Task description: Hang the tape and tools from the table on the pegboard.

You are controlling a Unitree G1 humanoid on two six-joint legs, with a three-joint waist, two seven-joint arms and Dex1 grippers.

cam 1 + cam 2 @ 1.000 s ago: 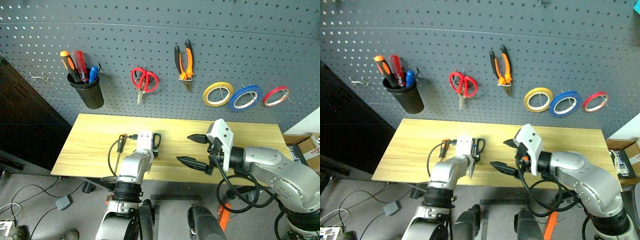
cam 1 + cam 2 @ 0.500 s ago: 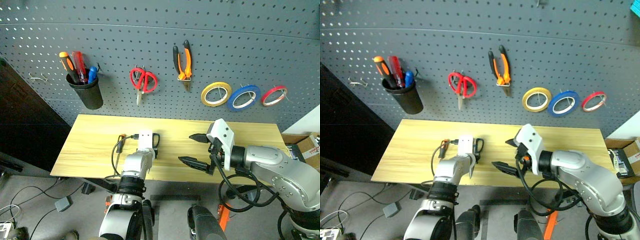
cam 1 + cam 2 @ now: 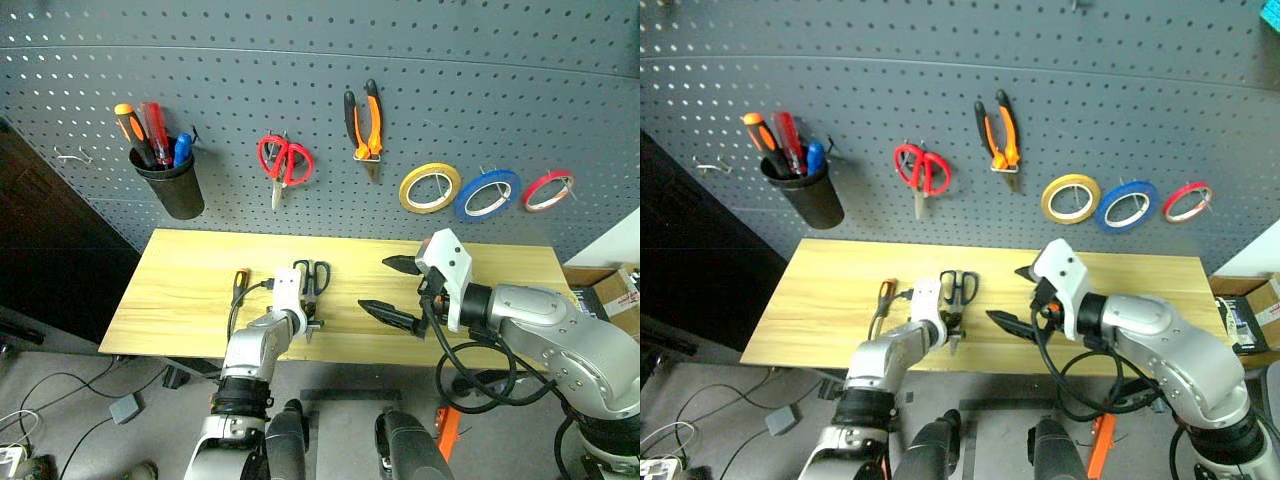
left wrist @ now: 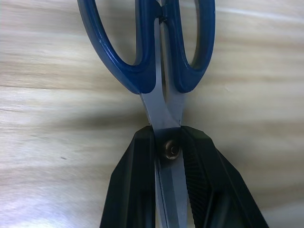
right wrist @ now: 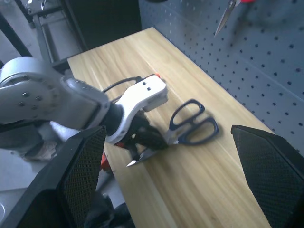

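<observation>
On the pegboard [image 3: 320, 60] blue tape [image 3: 487, 194] and orange pliers [image 3: 364, 128] already hang. On your table [image 3: 190, 270], the left gripper [image 4: 167, 156] is clamped on the dark-blue-handled scissors [image 3: 958, 290] at their pivot; right gripper [image 3: 395, 292] gapes empty. Next, lift them toward a free hook.

Light yellowish plank surface [image 3: 180, 280] on dark legs. Dark-blue-handled scissors [image 3: 315, 275] lie flat on it near the front edge, handles toward the pegboard side. Just beside them, a slim screwdriver with black-and-orange handle [image 3: 239, 285] also rests on the wood.
</observation>
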